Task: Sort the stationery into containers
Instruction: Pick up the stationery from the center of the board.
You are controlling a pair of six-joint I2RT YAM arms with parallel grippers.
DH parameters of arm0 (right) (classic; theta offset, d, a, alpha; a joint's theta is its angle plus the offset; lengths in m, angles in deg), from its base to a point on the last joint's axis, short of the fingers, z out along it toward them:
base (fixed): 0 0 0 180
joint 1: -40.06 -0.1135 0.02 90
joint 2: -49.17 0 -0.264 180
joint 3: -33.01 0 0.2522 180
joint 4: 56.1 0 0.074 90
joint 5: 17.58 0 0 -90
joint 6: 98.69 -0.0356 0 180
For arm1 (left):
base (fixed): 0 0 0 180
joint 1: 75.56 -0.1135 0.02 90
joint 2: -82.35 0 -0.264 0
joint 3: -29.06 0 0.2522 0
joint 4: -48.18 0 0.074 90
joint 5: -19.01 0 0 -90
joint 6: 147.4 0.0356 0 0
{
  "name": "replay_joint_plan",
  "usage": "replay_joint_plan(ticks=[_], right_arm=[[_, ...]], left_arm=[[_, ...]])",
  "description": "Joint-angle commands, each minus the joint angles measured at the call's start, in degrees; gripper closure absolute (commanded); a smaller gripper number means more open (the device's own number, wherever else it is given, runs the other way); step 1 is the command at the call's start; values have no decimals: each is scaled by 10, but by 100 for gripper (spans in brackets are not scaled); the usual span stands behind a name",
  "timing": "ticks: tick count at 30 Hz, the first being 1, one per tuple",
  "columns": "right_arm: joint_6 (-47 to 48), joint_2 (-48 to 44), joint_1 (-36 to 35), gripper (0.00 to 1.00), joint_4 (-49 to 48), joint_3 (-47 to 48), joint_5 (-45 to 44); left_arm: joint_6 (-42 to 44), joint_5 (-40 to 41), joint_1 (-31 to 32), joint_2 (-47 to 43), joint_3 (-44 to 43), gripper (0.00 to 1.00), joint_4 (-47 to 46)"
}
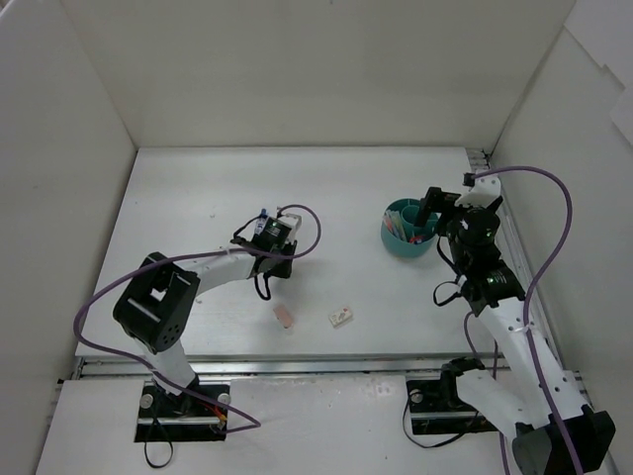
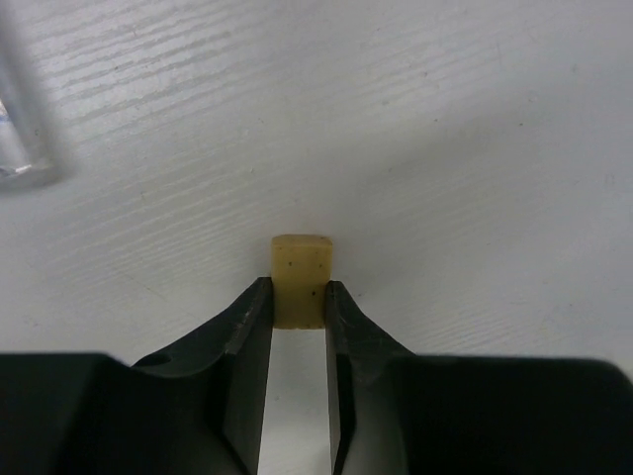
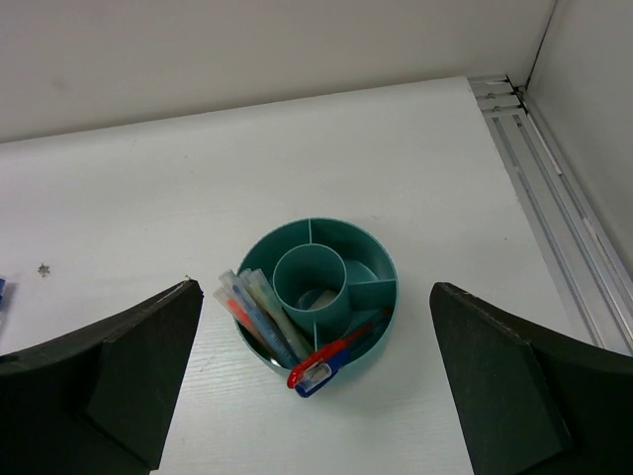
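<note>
My left gripper point(image 2: 299, 297) is shut on a tan cube point(image 2: 302, 259), which rests on the white table with a fingertip pressed against each side. In the top view that left gripper point(image 1: 272, 237) is at mid-table, with a small blue-capped bottle point(image 1: 262, 215) just beyond it. The teal divided bowl point(image 3: 368, 237) lies below my right gripper point(image 3: 315, 289), whose jaws stand wide open and hold nothing. Several pens point(image 3: 259, 315) lean in the bowl's left compartment. A red pen point(image 3: 331, 354) and a blue one stick out over its near rim.
A pink eraser point(image 1: 285, 317) and a white eraser point(image 1: 341, 317) lie on the table nearer the arm bases. White walls enclose the table on three sides. A metal rail point(image 3: 539, 188) runs along the right edge, close to the bowl point(image 1: 394, 237).
</note>
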Motion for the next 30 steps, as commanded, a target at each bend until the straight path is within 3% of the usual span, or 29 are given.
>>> replay_joint_plan(ticks=[1, 9, 16, 20, 26, 30], right_arm=[[-17, -18, 3, 2, -14, -7, -27], [-67, -97, 1, 2, -7, -59, -71], [-155, -198, 3, 2, 90, -89, -232], [-184, -275, 5, 2, 120, -114, -223], [-171, -315, 5, 2, 165, -108, -245], [-169, -321, 6, 2, 175, -105, -241]], left_arm=[[10, -10, 10, -27, -48, 100, -5], [92, -79, 45, -22, -217, 100, -16], [136, -231, 75, 89, -439, 98, -45], [142, -256, 109, 158, -548, 97, -56], [141, -263, 138, 273, -714, 96, -62], [137, -229, 149, 303, -704, 91, -131]])
